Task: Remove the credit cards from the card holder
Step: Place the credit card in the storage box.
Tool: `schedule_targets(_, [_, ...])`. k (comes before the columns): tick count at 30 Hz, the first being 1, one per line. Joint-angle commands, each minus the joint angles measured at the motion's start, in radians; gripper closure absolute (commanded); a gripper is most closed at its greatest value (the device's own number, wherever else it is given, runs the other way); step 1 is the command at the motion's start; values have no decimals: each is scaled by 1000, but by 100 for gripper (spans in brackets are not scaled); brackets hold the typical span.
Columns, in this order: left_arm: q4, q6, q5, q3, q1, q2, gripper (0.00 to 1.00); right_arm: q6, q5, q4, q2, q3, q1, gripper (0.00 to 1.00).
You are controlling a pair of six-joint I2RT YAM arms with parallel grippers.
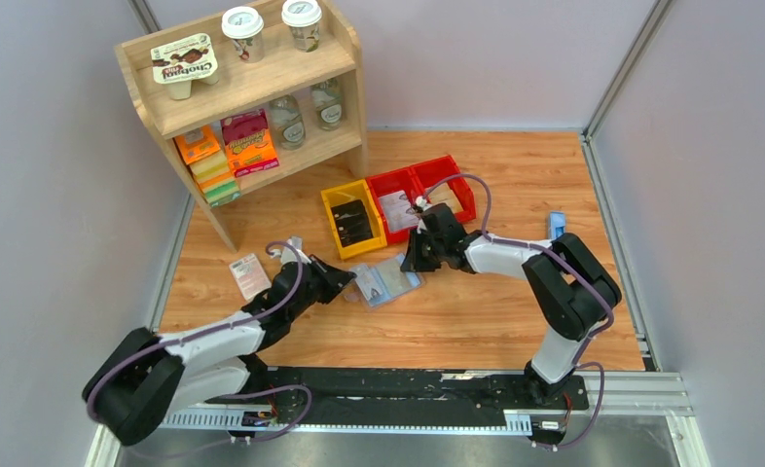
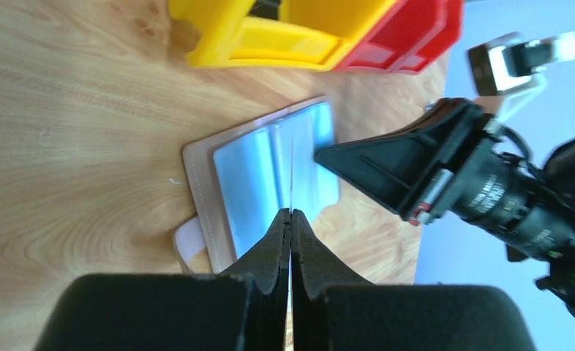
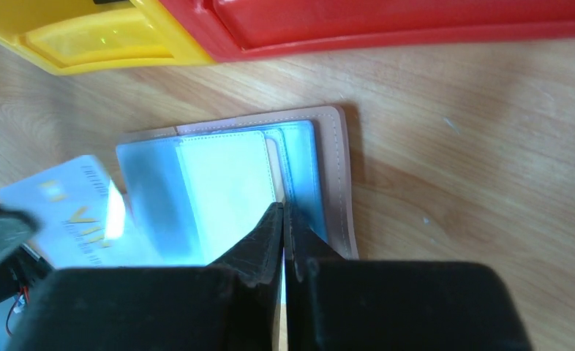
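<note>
The card holder (image 1: pixel 390 280) lies open on the wooden table, brown rim up and blue-grey pockets showing. It also shows in the left wrist view (image 2: pixel 244 183) and the right wrist view (image 3: pixel 226 183). My left gripper (image 1: pixel 343 280) is shut at the holder's left edge on a pale credit card (image 3: pixel 69 216). In its own view (image 2: pixel 290 213) that card is a thin edge-on line (image 2: pixel 292 164). My right gripper (image 1: pixel 410 261) is shut, its tips (image 3: pixel 283 207) down on the holder's right half. Its black fingers (image 2: pixel 358 157) touch the holder's far side.
A yellow bin (image 1: pixel 352 220) and two red bins (image 1: pixel 395 202) stand just behind the holder. A wooden shelf (image 1: pixel 252 97) with cups and packets is at the back left. A pink-and-white packet (image 1: pixel 249 275) lies left of my left arm. A narrow blue object (image 1: pixel 556 226) lies at the right.
</note>
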Motion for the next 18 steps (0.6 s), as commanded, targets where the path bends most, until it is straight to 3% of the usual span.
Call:
schedule_targets(1, [-206,72,-69,33,4,-187,100,-5,66,-166,-30,-4,-8,96])
schedule_targets(6, [-245,66,-92,56,5,-310,100,26,66,-184,-108,39,-8,87])
schedule_targets(13, [-99,-20,-146,64,5,-344,100,116,149,-172,-325,34,-8,45])
schedule_targets(18, [83,-52,-192,101,4,-292,100,283,121,19,-491,-84,-6,27])
